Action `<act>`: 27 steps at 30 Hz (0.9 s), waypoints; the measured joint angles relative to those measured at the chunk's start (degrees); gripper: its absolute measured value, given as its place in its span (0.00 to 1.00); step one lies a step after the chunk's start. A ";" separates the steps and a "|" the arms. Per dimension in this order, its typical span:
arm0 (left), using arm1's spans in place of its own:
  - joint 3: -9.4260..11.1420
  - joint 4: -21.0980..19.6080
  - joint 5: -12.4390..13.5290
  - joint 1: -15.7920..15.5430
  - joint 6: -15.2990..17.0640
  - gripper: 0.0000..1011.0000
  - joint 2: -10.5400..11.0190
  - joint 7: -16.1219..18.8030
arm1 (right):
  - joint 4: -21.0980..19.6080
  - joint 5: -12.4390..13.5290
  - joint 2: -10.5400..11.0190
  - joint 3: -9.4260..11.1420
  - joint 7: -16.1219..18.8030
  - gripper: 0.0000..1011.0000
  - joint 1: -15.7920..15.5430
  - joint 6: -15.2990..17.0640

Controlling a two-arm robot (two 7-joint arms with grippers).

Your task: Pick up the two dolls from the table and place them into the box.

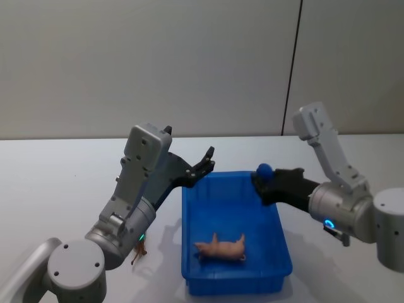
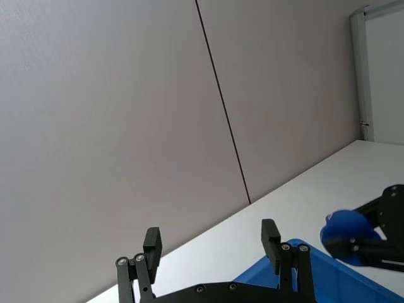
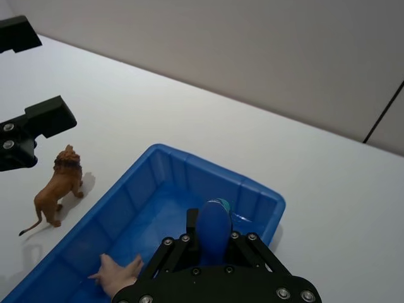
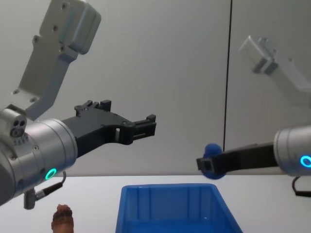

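Note:
A round blue doll point(image 1: 264, 170) is held in my right gripper point(image 1: 261, 184), which is shut on it above the far right corner of the blue box point(image 1: 237, 285). The right wrist view shows this doll point(image 3: 214, 228) over the box's inner wall point(image 3: 158, 172). A pale pink pig doll point(image 1: 221, 248) lies on its side inside the box. A reddish-brown lion figure point(image 1: 139, 251) stands on the white table point(image 1: 63, 183) left of the box. My left gripper point(image 1: 205, 163) hangs open and empty in the air above the box's far left corner.
A plain grey wall with a dark vertical seam point(image 1: 291, 69) runs behind the table. In the chest view, the lion point(image 4: 63, 217) stands left of the box point(image 4: 165, 204), with both arms held high above the tabletop.

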 joint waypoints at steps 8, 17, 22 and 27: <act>0.00 0.00 0.00 0.00 0.00 0.99 0.00 0.00 | 3.13 1.08 -0.97 -0.56 2.45 0.16 1.52 3.76; 0.00 0.00 0.00 0.00 0.00 0.99 0.00 0.00 | 5.23 1.71 -1.55 -0.92 3.85 0.16 2.45 5.80; 0.00 0.00 0.00 0.00 0.00 0.99 0.00 0.00 | 5.89 1.90 -1.75 -1.03 4.30 0.16 2.74 6.47; 0.00 0.00 0.00 0.00 0.00 0.99 0.00 0.00 | 6.28 2.01 -1.85 -1.10 4.58 0.16 2.93 6.86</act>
